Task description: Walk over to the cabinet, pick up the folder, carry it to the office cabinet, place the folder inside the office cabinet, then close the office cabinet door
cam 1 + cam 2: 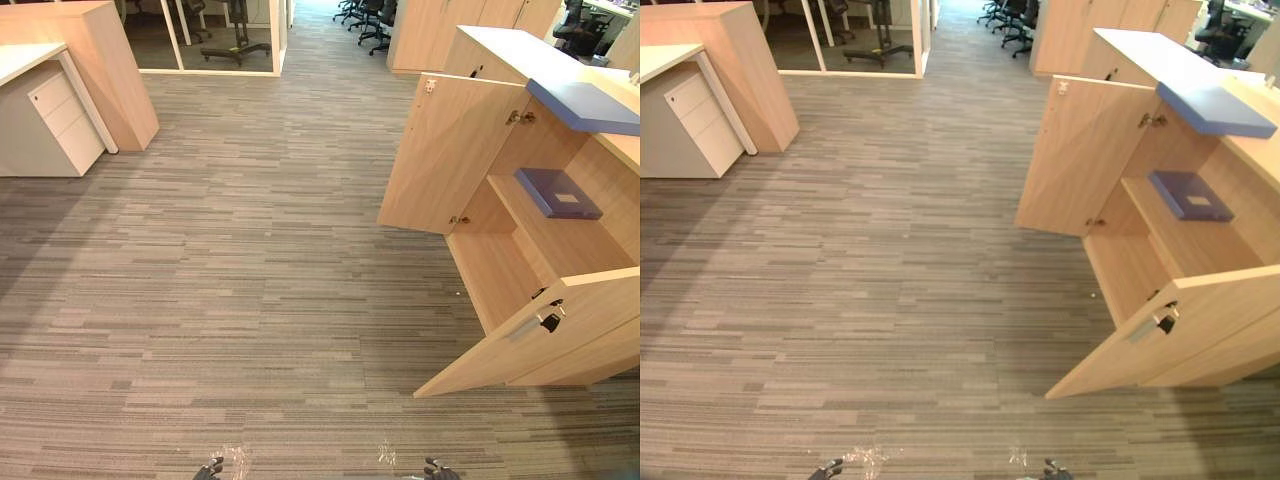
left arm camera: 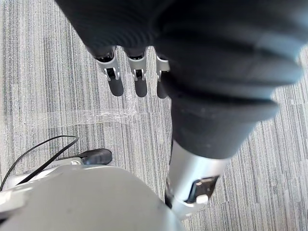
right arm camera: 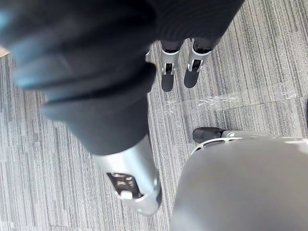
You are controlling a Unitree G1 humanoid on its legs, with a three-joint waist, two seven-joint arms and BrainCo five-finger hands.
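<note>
– Lying flat on the shelf (image 1: 575,245) of the wooden cabinet (image 1: 610,180) at the right is the purple folder (image 1: 558,192), toward the shelf's far end and set well back from its front edge. I'd judge it won't slip out.

– And both doors open?

– Yes. The far door (image 1: 450,150) swings out to the left and the near door (image 1: 575,325) juts toward the carpet (image 1: 250,280), its handle (image 1: 525,327) facing out. That leaves the opening free to reach into, and both leaves are yet to be shut.

– The hands?

– The left hand (image 2: 137,82) and the right hand (image 3: 168,77) hang low over the carpet with fingers straight and apart, holding nothing. Both are well apart from the folder.

– What's in the way?

– Mainly the near door: it stands between the robot and the shelf, so I'd expect an approach from the left, between the two leaves. A second folder, a blue one (image 1: 585,105), lies on the cabinet top just above the shelf's opening.

– Anything else around?

– A white drawer pedestal (image 1: 55,125) sits at the far left, and office chairs (image 1: 372,20) stand far off.
</note>
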